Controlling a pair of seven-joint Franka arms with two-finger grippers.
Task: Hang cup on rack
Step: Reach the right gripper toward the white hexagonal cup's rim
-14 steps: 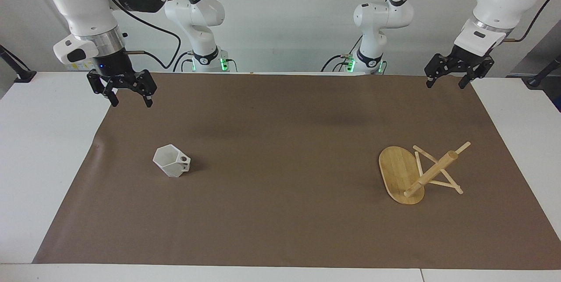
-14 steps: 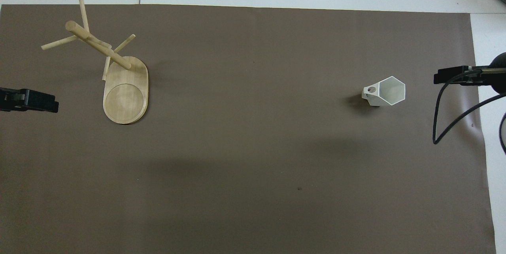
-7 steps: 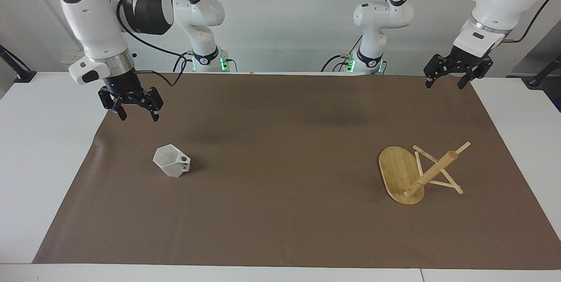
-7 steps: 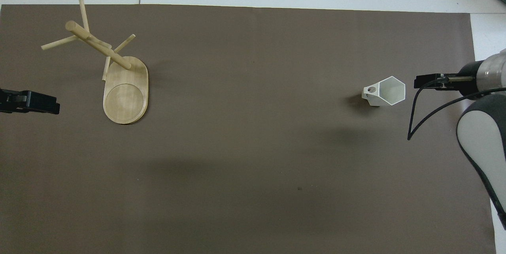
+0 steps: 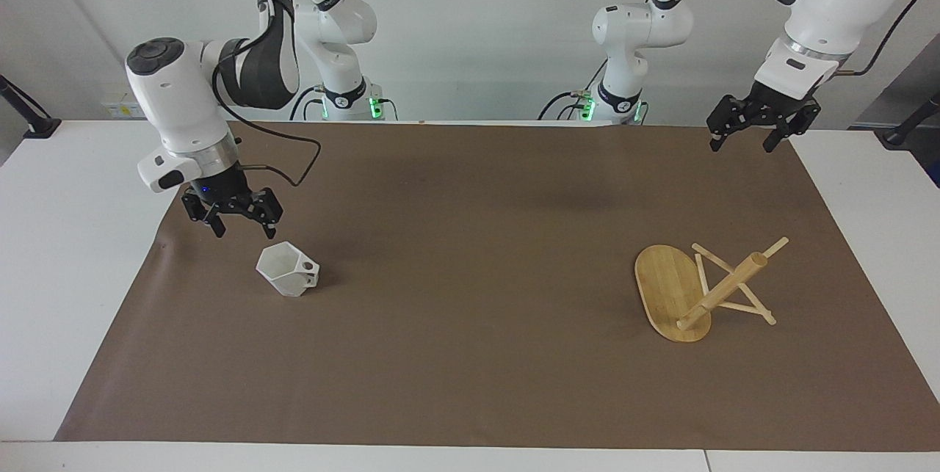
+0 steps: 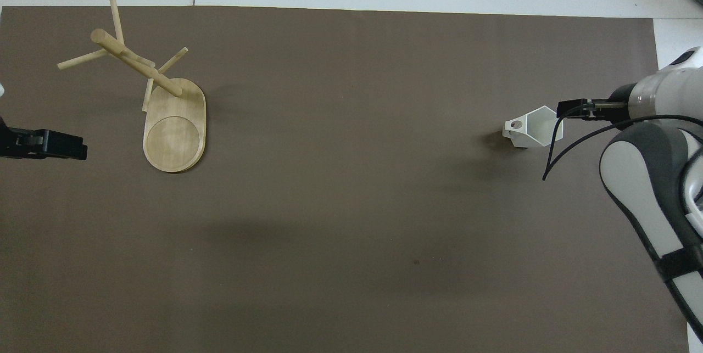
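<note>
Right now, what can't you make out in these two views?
- Right gripper: the overhead view shows only its side edge at the cup's rim, and its wrist hides the rest.
- Left gripper: cut off by the overhead view's edge.
- Cup interior: only partly visible in the facing view.

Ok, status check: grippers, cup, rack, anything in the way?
Right gripper open, empty, just above cup. Left gripper open, waiting over mat edge. Cup upright on mat; rack upright at left arm's end. Nothing between them.
</note>
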